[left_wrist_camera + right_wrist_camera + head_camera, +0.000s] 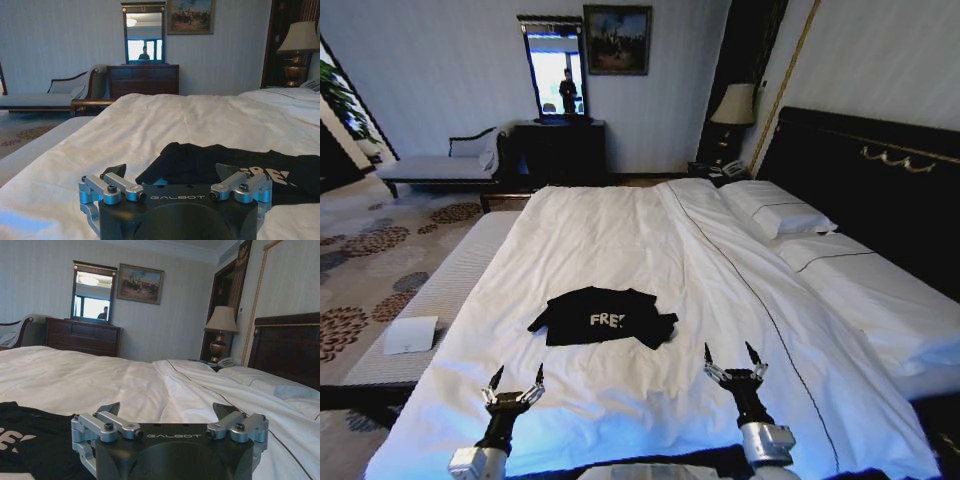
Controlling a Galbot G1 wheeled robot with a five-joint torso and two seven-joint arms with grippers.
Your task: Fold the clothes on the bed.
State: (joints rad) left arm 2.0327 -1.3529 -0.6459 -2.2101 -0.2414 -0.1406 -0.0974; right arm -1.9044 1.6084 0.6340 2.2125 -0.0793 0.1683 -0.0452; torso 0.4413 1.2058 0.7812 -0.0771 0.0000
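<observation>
Fingers of both grippers [516, 382] [730, 360] spread wide, T-shirt [603, 316] lying just beyond them.

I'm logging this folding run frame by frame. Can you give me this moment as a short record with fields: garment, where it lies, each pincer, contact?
garment: black short-sleeved soft-fabric T-shirt with white chest lettering, lying partly folded and rumpled
surface: large bed with white sheets and dark headboard
left pincer: open, above the sheet near the bed's foot, short of the shirt
right pincer: open, above the sheet, beside the shirt's right
contact: neither pincer touches the shirt
</observation>
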